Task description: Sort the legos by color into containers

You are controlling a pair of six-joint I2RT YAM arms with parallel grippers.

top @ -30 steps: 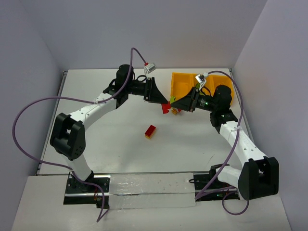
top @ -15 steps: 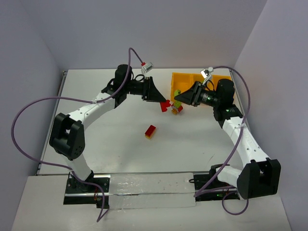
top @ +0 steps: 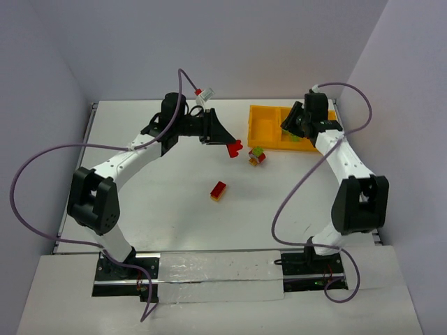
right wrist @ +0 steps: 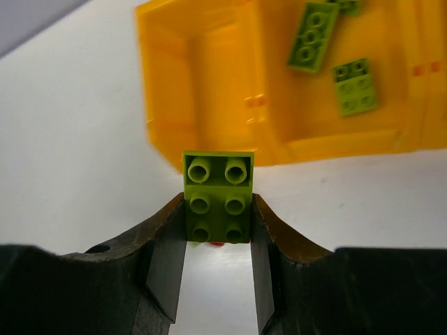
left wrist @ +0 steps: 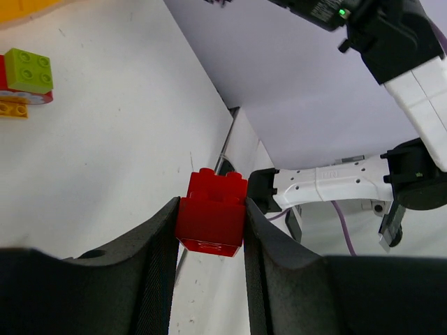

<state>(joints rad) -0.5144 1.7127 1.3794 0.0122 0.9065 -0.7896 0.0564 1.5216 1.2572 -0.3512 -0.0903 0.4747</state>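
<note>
My left gripper (top: 228, 143) is shut on a red brick (left wrist: 211, 209) and holds it above the table, left of the tray. My right gripper (top: 288, 125) is shut on a lime green brick (right wrist: 218, 195) at the near edge of the orange-yellow tray (top: 264, 115). In the right wrist view, the tray (right wrist: 230, 77) has three green bricks (right wrist: 314, 35) lying in one compartment. A small stack of green, red and yellow bricks (top: 256, 155) lies on the table in front of the tray. It also shows in the left wrist view (left wrist: 28, 70). A red and yellow brick pair (top: 219, 190) lies nearer to me.
Walls close the table on the left, back and right. Purple cables loop from both arms above the table. The right arm (top: 342, 164) reaches along the right edge.
The two grippers met at one stack a second ago and have pulled apart. The right one went down and moved back to the tray with the green brick; the left drew slightly left with the red brick.
</note>
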